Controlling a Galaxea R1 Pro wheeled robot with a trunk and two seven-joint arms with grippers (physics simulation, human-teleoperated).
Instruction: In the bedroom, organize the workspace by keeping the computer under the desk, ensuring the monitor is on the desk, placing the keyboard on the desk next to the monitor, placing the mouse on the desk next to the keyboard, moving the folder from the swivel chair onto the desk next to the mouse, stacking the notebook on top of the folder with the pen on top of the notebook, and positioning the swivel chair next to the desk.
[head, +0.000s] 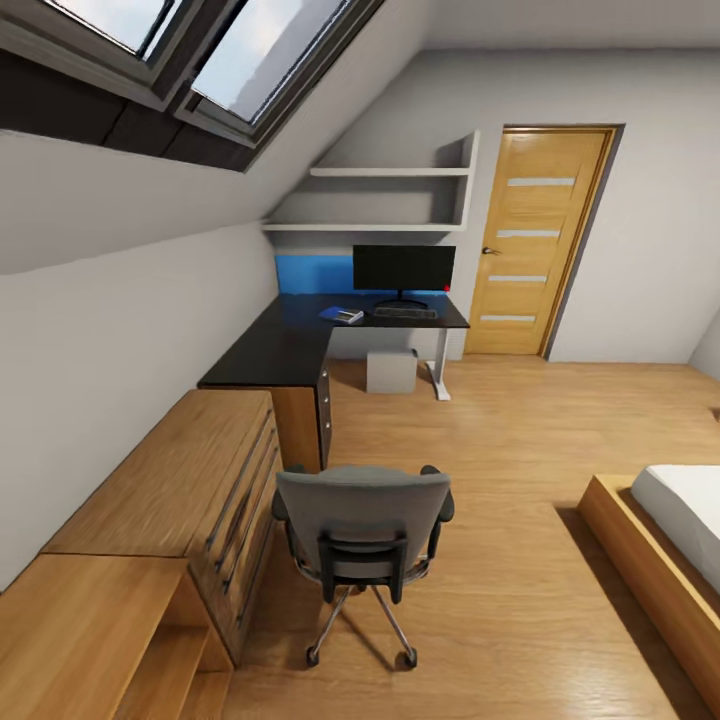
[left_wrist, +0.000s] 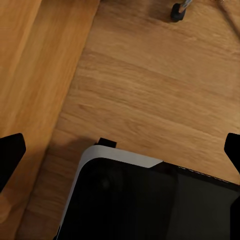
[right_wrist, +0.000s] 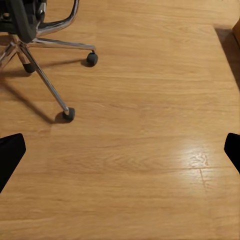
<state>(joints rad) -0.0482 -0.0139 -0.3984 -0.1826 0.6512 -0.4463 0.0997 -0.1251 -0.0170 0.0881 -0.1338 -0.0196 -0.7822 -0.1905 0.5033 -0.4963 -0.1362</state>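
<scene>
Swivel chair (head: 362, 530) stands on the wooden floor (head: 520, 560), its back toward me, beside the light wooden drawer chest (head: 190, 490) and well apart from the far end of the desk (head: 290, 345). On that surface I see the monitor (head: 403, 268), the keyboard (head: 405, 313) just in front of it, and a blue flat item (head: 342, 315) beside the keyboard. The computer (head: 391, 371) sits on the floor under the surface. Left fingers (left_wrist: 11, 152) are spread wide, gripping nothing; right fingers (right_wrist: 11, 150) likewise, over bare floor near the chair's casters (right_wrist: 68, 114).
</scene>
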